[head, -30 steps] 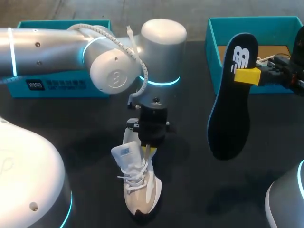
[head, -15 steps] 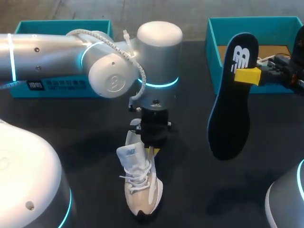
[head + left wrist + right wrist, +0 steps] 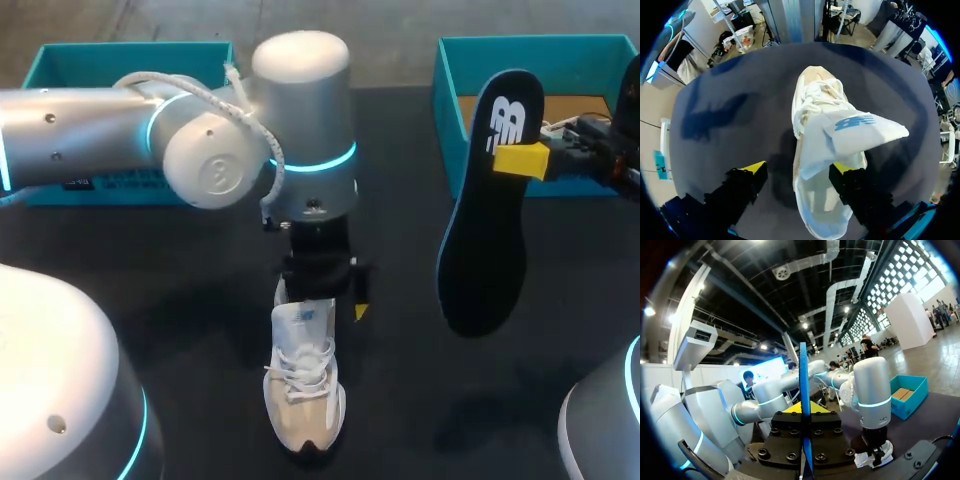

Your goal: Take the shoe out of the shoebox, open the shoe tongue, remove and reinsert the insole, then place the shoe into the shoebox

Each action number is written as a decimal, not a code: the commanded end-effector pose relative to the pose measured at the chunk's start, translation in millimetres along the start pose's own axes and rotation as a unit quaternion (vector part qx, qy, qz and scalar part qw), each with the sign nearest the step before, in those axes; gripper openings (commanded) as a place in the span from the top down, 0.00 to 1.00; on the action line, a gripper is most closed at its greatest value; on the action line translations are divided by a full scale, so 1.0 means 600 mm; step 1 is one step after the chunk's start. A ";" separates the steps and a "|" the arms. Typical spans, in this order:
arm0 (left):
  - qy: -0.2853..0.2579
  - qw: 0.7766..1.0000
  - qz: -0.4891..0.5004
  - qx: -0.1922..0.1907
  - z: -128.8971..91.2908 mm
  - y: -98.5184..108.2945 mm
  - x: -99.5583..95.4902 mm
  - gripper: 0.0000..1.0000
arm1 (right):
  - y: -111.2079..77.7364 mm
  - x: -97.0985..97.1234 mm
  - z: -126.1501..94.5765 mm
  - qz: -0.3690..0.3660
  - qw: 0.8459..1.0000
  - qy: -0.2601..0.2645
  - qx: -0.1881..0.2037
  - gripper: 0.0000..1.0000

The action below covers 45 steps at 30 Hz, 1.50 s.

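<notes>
**Letting go of the shoe**

Head view: since a second ago, swung the left arm back and spread the left pincer (image 3: 322, 300) wide open. Leaves the shoe (image 3: 303, 395) standing on the dark surface (image 3: 150, 270) just ahead of the fingers, tongue (image 3: 303, 318) raised. Holds the insole (image 3: 485, 230) clamped upright in the right pincer (image 3: 520, 160), well apart from the left one.

Left wrist view: straddles the shoe's heel (image 3: 822, 215) with open fingers, one clearly apart from it.

Right wrist view: grips the insole (image 3: 803, 385) edge-on between both fingers.
</notes>
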State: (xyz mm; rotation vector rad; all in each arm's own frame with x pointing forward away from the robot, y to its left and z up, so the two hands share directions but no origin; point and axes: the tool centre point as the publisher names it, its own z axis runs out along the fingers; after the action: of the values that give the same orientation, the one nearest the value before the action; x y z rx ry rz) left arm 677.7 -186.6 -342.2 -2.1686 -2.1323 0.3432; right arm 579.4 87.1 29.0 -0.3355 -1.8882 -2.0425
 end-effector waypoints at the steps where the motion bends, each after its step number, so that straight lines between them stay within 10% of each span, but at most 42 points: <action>1: -0.043 0.999 -0.002 -0.003 -0.023 0.000 0.014 0.00 | -0.010 0.015 -0.004 0.000 0.972 -0.235 -0.004 1.00; 15: -0.194 0.981 -0.022 -0.001 -0.119 0.019 -0.001 0.00 | -0.010 0.015 -0.004 0.000 0.972 -0.235 -0.004 1.00; 45: -0.559 0.829 0.020 -0.012 -0.251 0.037 0.030 0.00 | -0.010 0.015 -0.004 0.000 0.972 -0.235 -0.004 1.00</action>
State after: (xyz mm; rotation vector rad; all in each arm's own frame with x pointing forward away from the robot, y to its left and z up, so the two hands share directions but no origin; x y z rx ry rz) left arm 735.3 -161.3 -201.7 -2.3141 -2.4463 1.6033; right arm 579.4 87.0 29.0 -0.3342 -1.8871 -2.0414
